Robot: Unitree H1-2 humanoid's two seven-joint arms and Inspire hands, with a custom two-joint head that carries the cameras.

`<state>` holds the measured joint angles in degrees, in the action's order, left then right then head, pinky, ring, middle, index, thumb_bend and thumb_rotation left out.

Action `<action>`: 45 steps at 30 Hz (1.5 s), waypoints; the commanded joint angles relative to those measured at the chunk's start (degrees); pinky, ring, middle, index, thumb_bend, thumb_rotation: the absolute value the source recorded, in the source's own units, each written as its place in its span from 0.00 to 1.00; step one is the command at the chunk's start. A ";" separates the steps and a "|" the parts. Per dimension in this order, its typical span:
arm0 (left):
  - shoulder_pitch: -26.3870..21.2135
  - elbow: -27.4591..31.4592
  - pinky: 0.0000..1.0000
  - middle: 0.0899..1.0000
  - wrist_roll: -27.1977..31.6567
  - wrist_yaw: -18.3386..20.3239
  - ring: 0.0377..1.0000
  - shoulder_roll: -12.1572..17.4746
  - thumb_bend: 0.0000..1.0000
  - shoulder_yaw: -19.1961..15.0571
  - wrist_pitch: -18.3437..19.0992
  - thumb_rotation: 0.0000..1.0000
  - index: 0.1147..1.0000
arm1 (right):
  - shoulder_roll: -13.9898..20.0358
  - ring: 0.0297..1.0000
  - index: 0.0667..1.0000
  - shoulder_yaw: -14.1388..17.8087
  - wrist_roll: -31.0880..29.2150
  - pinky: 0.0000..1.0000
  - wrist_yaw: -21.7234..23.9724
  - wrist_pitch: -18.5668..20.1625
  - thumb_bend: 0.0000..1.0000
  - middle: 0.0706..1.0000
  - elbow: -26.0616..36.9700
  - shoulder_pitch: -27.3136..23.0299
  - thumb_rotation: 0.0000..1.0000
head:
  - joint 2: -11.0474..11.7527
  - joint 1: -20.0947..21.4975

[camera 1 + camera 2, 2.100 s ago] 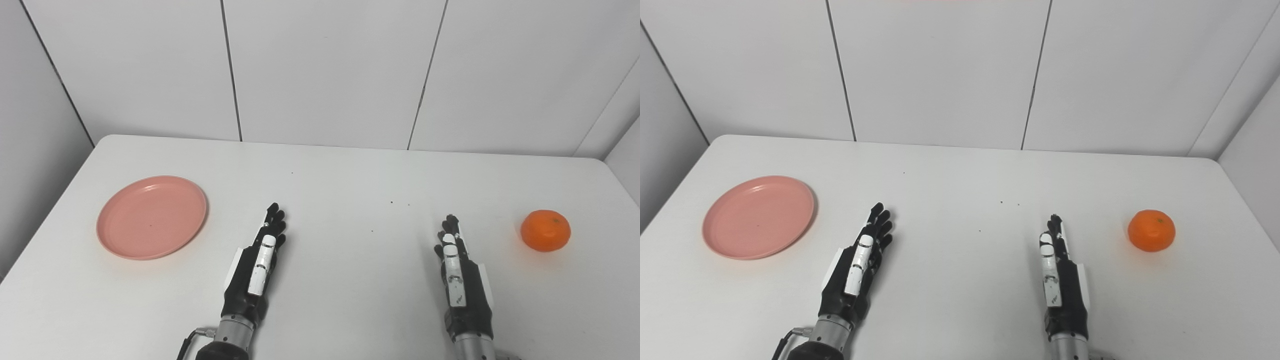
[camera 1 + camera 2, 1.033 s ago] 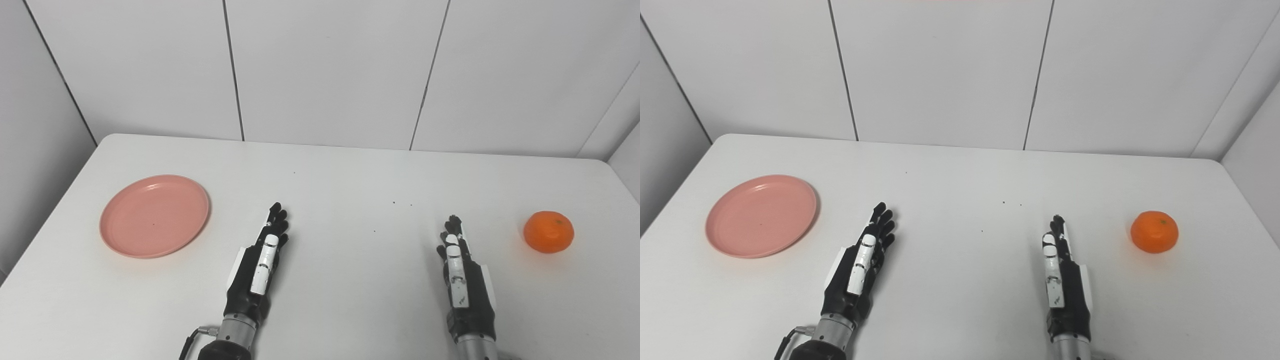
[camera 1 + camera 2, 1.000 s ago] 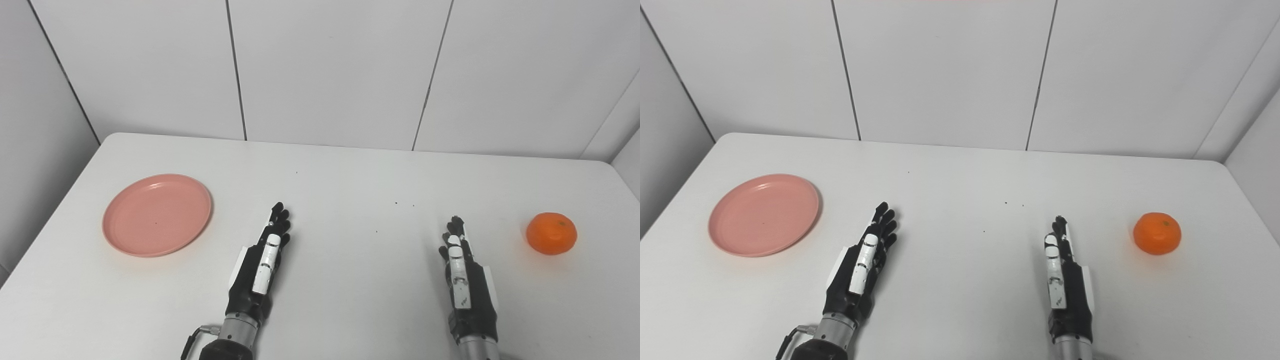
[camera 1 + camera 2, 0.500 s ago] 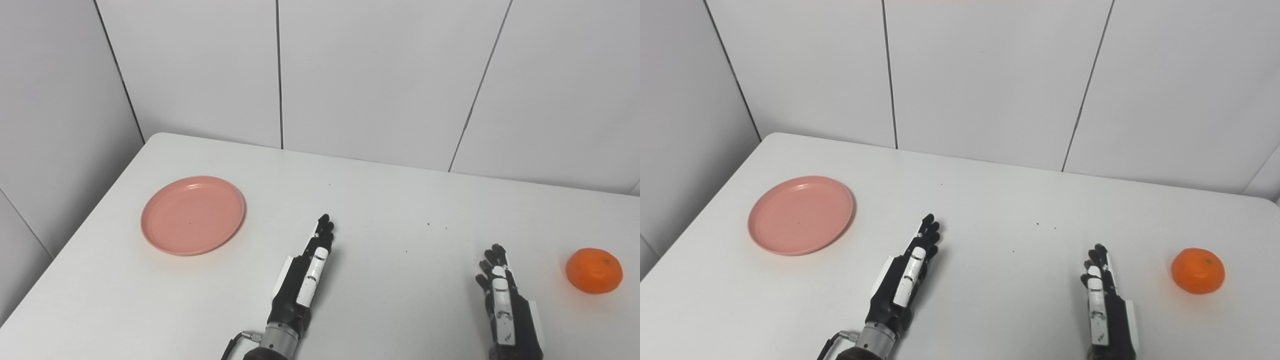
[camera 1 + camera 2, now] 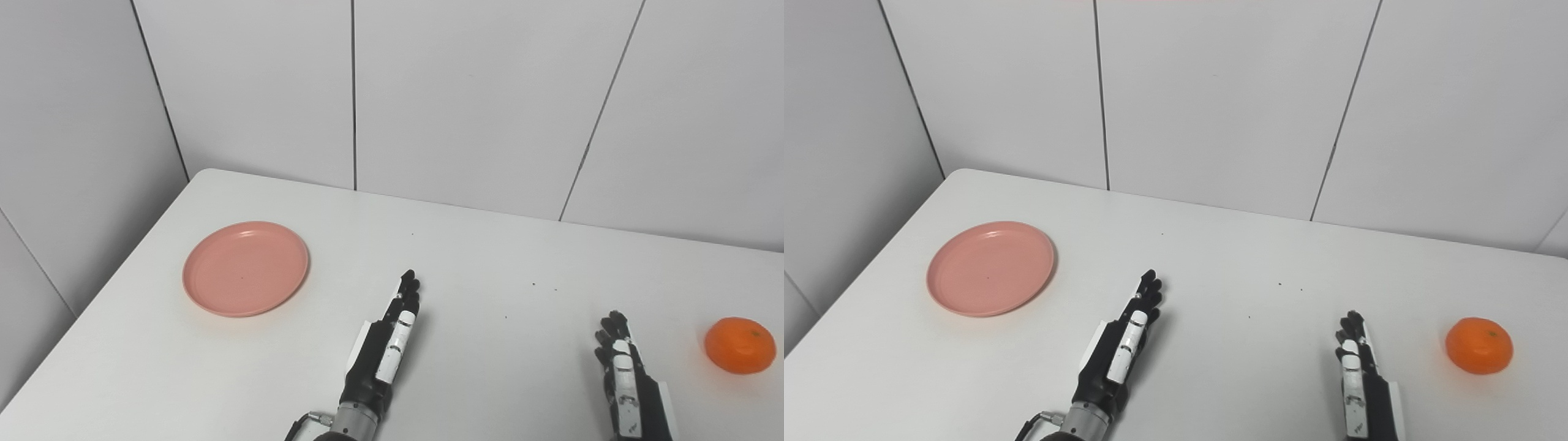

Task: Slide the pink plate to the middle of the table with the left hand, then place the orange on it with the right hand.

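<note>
The pink plate lies empty on the left part of the white table. The orange sits at the far right of the table. My left hand rests near the table's front middle, fingers stretched out flat and holding nothing, well to the right of the plate. My right hand lies flat near the bottom edge, fingers extended, empty, to the left of the orange and apart from it. The same scene shows in the right eye view, with the plate and the orange.
White panelled walls stand behind the table and along its left side. A few small dark specks lie on the tabletop between the hands. The table's left edge runs close to the plate.
The camera has turned to the left and tilted, so the whole scene has shifted right and down. The plate, the orange and both hands have stayed where they were on the table.
</note>
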<state>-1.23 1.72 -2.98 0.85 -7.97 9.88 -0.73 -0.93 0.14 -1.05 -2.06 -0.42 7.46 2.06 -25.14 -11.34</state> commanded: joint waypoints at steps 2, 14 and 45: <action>0.05 -0.38 1.00 1.00 -0.18 0.04 1.00 -1.03 0.37 0.73 -0.24 1.00 1.00 | 0.20 0.96 0.95 0.13 0.33 1.00 0.20 -2.59 0.36 0.95 1.53 -0.23 1.00 | -0.16 -0.02; -0.34 0.07 1.00 1.00 0.12 0.22 0.99 -0.54 0.41 0.38 -0.62 1.00 1.00 | 0.15 0.96 0.96 0.22 -0.45 1.00 0.52 -2.36 0.35 0.96 1.44 -0.28 1.00 | -0.11 -0.58; -9.38 19.79 0.90 0.91 6.56 3.88 0.89 6.55 0.44 -6.99 12.78 0.96 0.90 | 0.28 0.97 0.96 0.47 -1.21 1.00 0.84 -3.07 0.34 0.97 0.28 -0.89 1.00 | 0.75 -3.55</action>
<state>-7.86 19.48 2.41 5.31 -1.27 3.49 12.15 -0.85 0.31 -1.92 -1.72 -0.51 7.37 2.02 -24.35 -14.94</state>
